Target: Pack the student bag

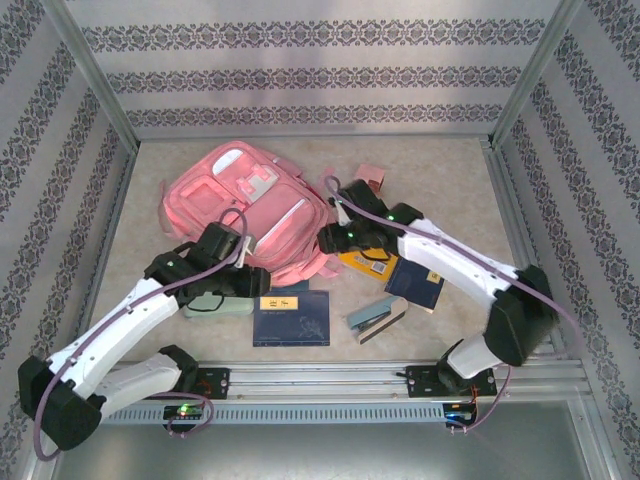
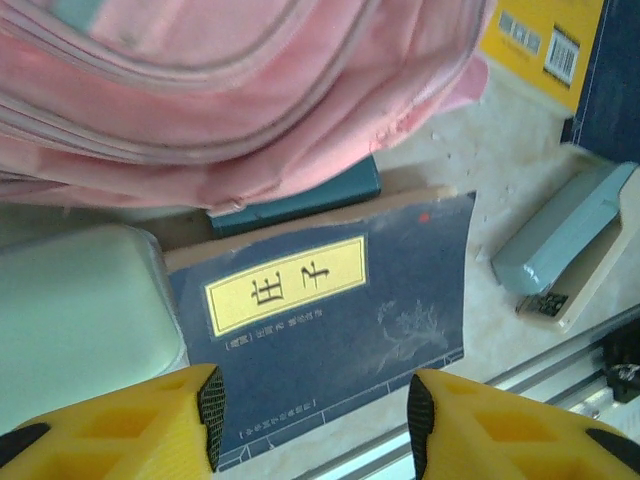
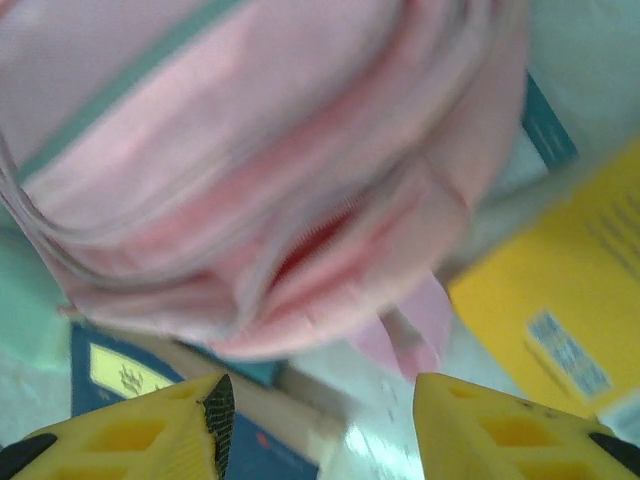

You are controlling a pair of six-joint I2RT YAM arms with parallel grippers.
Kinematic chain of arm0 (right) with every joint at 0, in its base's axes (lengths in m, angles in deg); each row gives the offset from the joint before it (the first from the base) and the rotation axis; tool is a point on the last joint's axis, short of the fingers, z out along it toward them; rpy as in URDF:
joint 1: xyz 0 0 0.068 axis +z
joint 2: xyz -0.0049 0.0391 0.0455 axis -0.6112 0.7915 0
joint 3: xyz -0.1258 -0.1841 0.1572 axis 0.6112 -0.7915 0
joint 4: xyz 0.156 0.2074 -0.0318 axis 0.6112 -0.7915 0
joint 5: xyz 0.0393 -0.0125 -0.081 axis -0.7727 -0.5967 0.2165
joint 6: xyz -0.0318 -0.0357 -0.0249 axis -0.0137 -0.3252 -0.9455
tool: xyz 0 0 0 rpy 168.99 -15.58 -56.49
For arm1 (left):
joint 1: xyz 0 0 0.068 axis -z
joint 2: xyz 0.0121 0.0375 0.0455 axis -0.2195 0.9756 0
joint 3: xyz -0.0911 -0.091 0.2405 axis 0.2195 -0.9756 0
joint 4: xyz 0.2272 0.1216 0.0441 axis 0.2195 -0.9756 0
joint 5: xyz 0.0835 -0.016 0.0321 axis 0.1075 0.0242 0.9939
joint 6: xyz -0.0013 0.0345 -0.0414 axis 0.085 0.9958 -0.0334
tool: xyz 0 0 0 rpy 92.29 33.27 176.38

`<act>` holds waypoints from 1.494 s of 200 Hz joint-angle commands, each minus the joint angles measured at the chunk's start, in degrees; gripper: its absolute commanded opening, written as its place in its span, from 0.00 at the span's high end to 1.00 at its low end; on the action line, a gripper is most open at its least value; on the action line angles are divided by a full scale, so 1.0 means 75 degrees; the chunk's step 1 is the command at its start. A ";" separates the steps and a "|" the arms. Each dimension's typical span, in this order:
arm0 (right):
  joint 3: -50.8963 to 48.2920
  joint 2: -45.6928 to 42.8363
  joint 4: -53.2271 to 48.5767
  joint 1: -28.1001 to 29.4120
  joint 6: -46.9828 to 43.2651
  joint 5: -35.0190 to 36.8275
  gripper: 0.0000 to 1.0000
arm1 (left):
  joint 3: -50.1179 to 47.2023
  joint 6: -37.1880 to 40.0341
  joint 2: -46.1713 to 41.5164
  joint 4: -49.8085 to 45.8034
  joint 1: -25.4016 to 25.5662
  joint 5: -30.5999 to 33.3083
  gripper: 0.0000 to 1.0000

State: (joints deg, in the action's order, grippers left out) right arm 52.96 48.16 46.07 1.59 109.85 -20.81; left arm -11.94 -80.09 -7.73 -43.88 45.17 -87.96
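The student bag [image 1: 245,205] is a large pink backpack lying flat at the table's middle left. My left gripper [image 1: 265,285] hovers at the bag's near edge. In the left wrist view this gripper [image 2: 315,420] is open above a dark blue book [image 2: 330,320] with a yellow label, nothing between its fingers. My right gripper [image 1: 328,240] sits at the bag's near right corner. In the right wrist view it [image 3: 320,430] is open, close to the bag [image 3: 250,150], whose zipper gap [image 3: 310,240] shows red inside. A pink strap [image 3: 415,330] hangs near the right finger.
On the table near the bag lie the blue book [image 1: 295,320], a mint green case [image 1: 225,305], a grey glasses case, a yellow book [image 1: 365,262] and a navy book [image 1: 415,283]. A teal book [image 2: 300,200] pokes out from under the bag. Small pink items [image 1: 372,180] lie behind.
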 commanded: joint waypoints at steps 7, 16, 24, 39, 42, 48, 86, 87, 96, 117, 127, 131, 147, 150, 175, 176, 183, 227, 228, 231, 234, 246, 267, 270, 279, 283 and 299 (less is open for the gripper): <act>-0.0930 -0.1140 -0.1010 -0.0065 0.1649 0.0243 0.48 | 0.0236 -0.0027 0.0264 0.0057 0.0415 0.0633 0.48; -0.1354 -0.1709 -0.1193 -0.0058 0.2309 0.0606 0.47 | 0.0333 0.0066 0.0326 0.0082 0.0414 0.0749 0.48; -0.1811 -0.2256 -0.1406 -0.0057 0.3134 0.1022 0.48 | 0.0433 0.0165 0.0373 0.0112 0.0417 0.0818 0.48; -0.2254 -0.2844 -0.2297 -0.0177 0.4598 0.1267 0.51 | 0.0658 0.0409 0.0493 0.0060 0.0414 0.0990 0.47; -0.2294 -0.2892 -0.2423 -0.0197 0.4763 0.1270 0.51 | 0.0694 0.0470 0.0513 0.0045 0.0414 0.1032 0.46; -0.2395 -0.3006 -0.2818 -0.0187 0.5280 0.1252 0.52 | 0.0755 0.0574 0.0562 0.0037 0.0415 0.1098 0.46; -0.3479 -0.3650 -0.3261 0.0320 0.7639 0.0837 0.53 | 0.0921 0.0884 0.0797 0.0196 0.0408 0.1285 0.44; -0.3510 -0.3664 -0.3248 0.0320 0.7666 0.0833 0.53 | 0.0918 0.0885 0.0804 0.0198 0.0405 0.1291 0.44; -0.3677 -0.3777 -0.3163 0.0353 0.7862 0.0820 0.53 | 0.0905 0.0908 0.0821 0.0275 0.0382 0.1303 0.44; -0.4339 -0.3946 -0.2520 0.0358 0.8338 0.0595 0.54 | 0.0765 0.0934 0.0829 0.0460 0.0172 0.1151 0.43; -0.4544 -0.3909 -0.2158 0.0364 0.8451 0.0495 0.54 | 0.0689 0.0910 0.0829 0.0516 -0.0009 0.0957 0.43; -0.4623 -0.3875 -0.1975 0.0365 0.8474 0.0449 0.54 | 0.0663 0.0909 0.0818 0.0527 -0.0072 0.0874 0.43; -0.4786 -0.3670 -0.1456 0.0363 0.8528 0.0349 0.55 | 0.0611 0.0915 0.0746 0.0540 -0.0171 0.0789 0.43; -0.4806 -0.3634 -0.1301 0.0358 0.8501 0.0324 0.55 | 0.0605 0.0931 0.0735 0.0530 -0.0172 0.0793 0.43; -0.4913 -0.3319 -0.0592 0.0391 0.8476 0.0265 0.58 | 0.0585 0.0948 0.0677 0.0494 -0.0195 0.0846 0.43; -0.4919 -0.3305 -0.0571 0.0390 0.8471 0.0266 0.58 | 0.0586 0.0952 0.0673 0.0493 -0.0195 0.0849 0.43; -0.4936 -0.3246 -0.0499 0.0401 0.8465 0.0296 0.59 | 0.0576 0.0956 0.0681 0.0496 -0.0201 0.0846 0.43; -0.5283 -0.3185 -0.0033 0.0396 0.8462 0.0174 0.63 | 0.0541 0.0947 0.0675 0.0523 -0.0198 0.0817 0.43; -0.5291 -0.3185 -0.0017 0.0393 0.8458 0.0162 0.64 | 0.0541 0.0946 0.0672 0.0525 -0.0203 0.0817 0.43; -0.5305 -0.3207 0.0042 0.0406 0.8439 0.0129 0.64 | 0.0554 0.0954 0.0670 0.0521 -0.0217 0.0821 0.43; -0.5311 -0.3220 0.0086 0.0402 0.8417 0.0109 0.64 | 0.0542 0.0956 0.0680 0.0517 -0.0219 0.0823 0.43; -0.5207 -0.3293 0.0082 0.0408 0.8263 0.0055 0.64 | 0.0544 0.0956 0.0691 0.0528 -0.0216 0.0827 0.43; -0.4749 -0.3435 -0.0345 0.0456 0.7810 0.0220 0.65 | 0.0552 0.0977 0.0727 0.0534 -0.0239 0.0805 0.43; -0.4701 -0.3450 -0.0402 0.0461 0.7756 0.0236 0.65 | 0.0554 0.0971 0.0719 0.0530 -0.0233 0.0805 0.43; -0.4579 -0.3497 -0.0493 0.0481 0.7628 0.0255 0.65 | 0.0557 0.0979 0.0733 0.0537 -0.0264 0.0805 0.43; -0.4544 -0.3502 -0.0492 0.0482 0.7568 0.0238 0.65 | 0.0553 0.0989 0.0732 0.0529 -0.0274 0.0805 0.43; -0.4472 -0.3434 -0.0425 0.0529 0.7323 0.0142 0.66 | 0.0565 0.0991 0.0731 0.0529 -0.0301 0.0777 0.43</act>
State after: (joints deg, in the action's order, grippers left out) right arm 16.98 22.83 44.85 4.80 169.06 -19.48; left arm -7.07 -74.19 -1.63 -41.04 44.01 -81.36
